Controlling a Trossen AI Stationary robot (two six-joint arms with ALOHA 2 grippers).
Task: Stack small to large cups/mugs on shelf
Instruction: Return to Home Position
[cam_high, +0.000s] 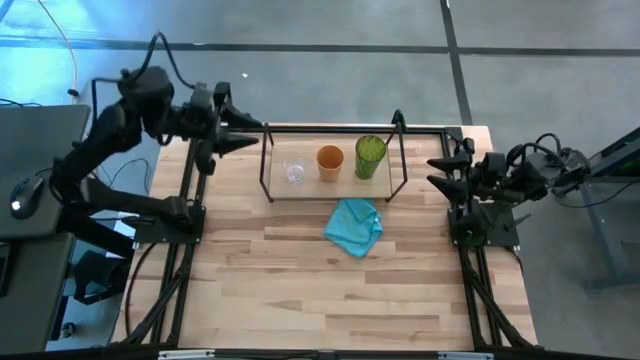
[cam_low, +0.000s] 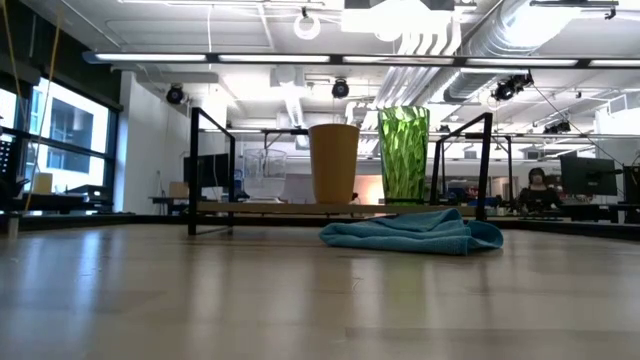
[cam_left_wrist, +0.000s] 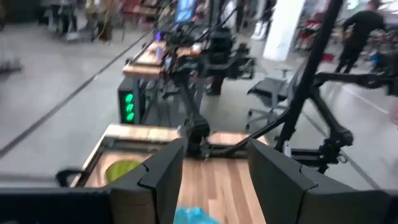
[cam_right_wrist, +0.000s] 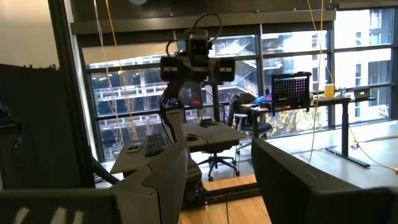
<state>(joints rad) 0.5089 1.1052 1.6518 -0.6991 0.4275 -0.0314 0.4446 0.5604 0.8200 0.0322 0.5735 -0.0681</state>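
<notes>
Cups are lined up in a row on the shelf, a low rod rack with a light wood base at the far middle of the table. In the high view the small clear glass cup is placed at the left, the orange cup in the middle and the taller green tumbler at the right. All three are upright and close together but not touching. A crumpled turquoise cloth is seen on the table just in front of the shelf.

All three cups are judged light and stiff. The glass one is likely fragile and slippery, so gentle pressure across its wall, just below the rim, would be called for. The tumbler is tall and narrow and could be tipped easily; it would be best gripped around mid-height. With no handles present, each cup must be pinched across its body or over one wall.

The left gripper is held raised beside the left end of the shelf, pointing toward it, fingers spread and nothing held. The right gripper is parked at the right edge of the table, well apart from the cups, fingers likewise spread and empty. The ordering from small to large appears finished.
</notes>
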